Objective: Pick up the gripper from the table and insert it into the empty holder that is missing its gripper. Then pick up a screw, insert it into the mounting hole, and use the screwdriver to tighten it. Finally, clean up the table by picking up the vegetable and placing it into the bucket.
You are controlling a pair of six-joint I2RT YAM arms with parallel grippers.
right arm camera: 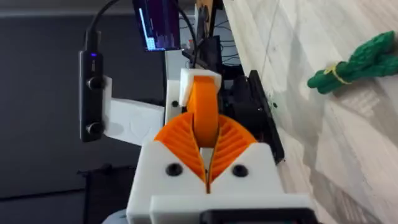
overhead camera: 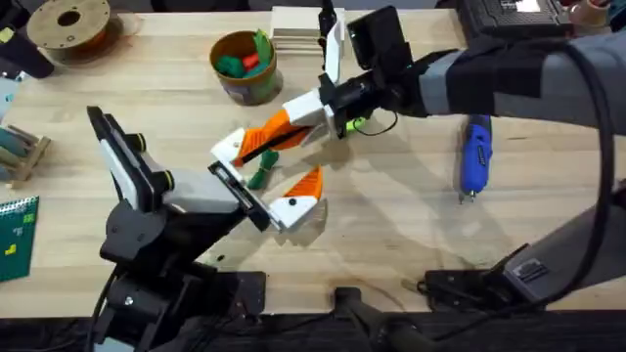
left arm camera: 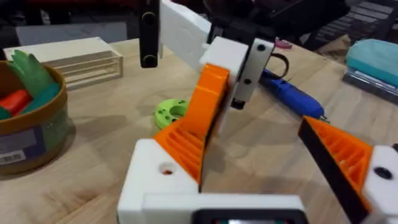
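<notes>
The orange gripper (overhead camera: 272, 131) (left arm camera: 202, 118) (right arm camera: 202, 102) lies with its lower end against the white holder (overhead camera: 230, 147) (left arm camera: 155, 180), the far jaw block of my left gripper (overhead camera: 279, 168) (left arm camera: 261, 130). That left gripper is open, and its other block carries an orange finger (overhead camera: 305, 183) (left arm camera: 342, 152). My right gripper (overhead camera: 311, 115) (left arm camera: 235, 65) (right arm camera: 203, 134) reaches across the table and is shut on the upper end of the orange gripper. The green vegetable (overhead camera: 262, 172) (right arm camera: 351, 62) lies on the table between the left jaws. The blue screwdriver (overhead camera: 476, 154) (left arm camera: 292, 96) lies to the right. The bucket (overhead camera: 245, 83) (left arm camera: 37, 134) stands at the back.
The bucket holds green and red toy pieces. A green ring disc (overhead camera: 354, 124) (left arm camera: 171, 112) lies under the right wrist. A wooden box (overhead camera: 296, 27) (left arm camera: 81, 59) sits behind the bucket, and a wooden spool (overhead camera: 68, 26) at the far left. The table's front right is free.
</notes>
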